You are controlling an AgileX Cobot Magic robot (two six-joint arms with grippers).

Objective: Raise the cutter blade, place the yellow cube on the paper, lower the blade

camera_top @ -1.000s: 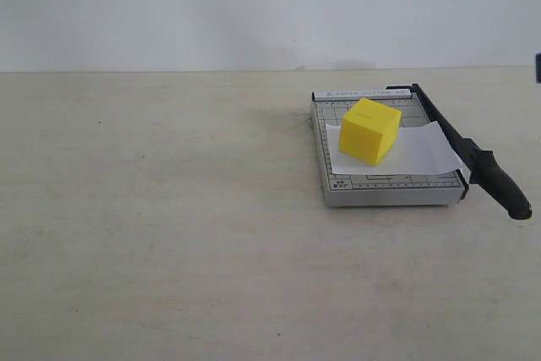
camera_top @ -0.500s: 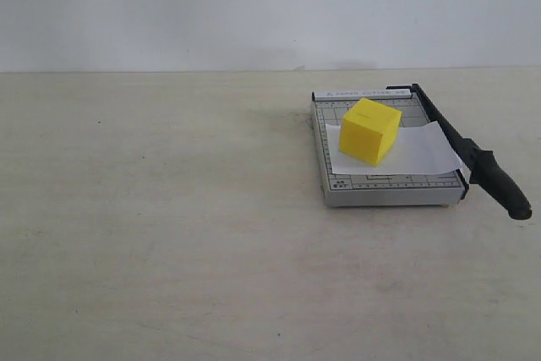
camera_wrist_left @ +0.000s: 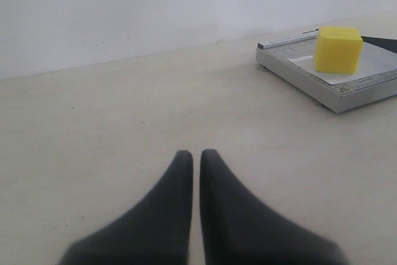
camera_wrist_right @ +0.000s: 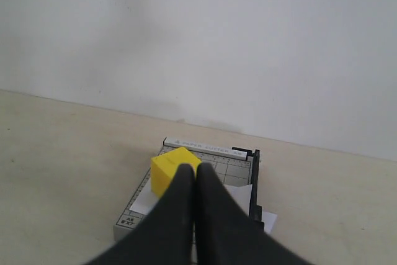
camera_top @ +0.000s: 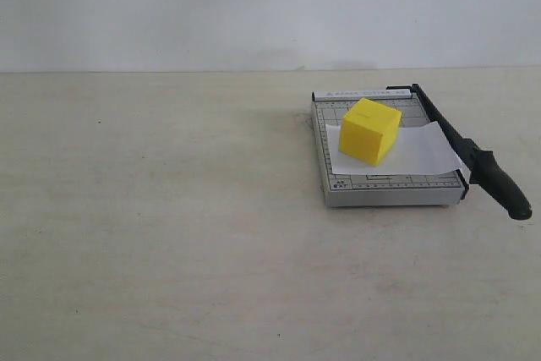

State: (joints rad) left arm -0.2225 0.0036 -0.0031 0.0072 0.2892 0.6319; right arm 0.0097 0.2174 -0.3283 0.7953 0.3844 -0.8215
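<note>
**Left gripper (camera_wrist_left: pixel 196 156) and right gripper (camera_wrist_right: pixel 194 172) empty and closed; cube (camera_top: pixel 369 130) on paper (camera_top: pixel 423 151), blade (camera_top: pixel 452 139) down**

My left gripper has its two dark fingers drawn together with only a hairline slit between them, and it holds nothing. It hangs low over the bare table (camera_top: pixel 169 209), well apart from the trimmer (camera_top: pixel 372 192), which shows off to one side in the left wrist view. My right gripper has its fingers pressed together too, also holding nothing, and it points at the trimmer from the near side.

The cube sits on the paper, and the paper lies across the grey gridded trimmer. One face of the cube carries a small slot mark. The blade lies flat along the trimmer's right edge in the exterior view, hinged at the far corner, and its thick handle (camera_top: pixel 505 190) juts past the near corner over the table. In the right wrist view, a corner of the paper pokes out on the far side of the blade. Neither arm shows in the exterior view.
</note>
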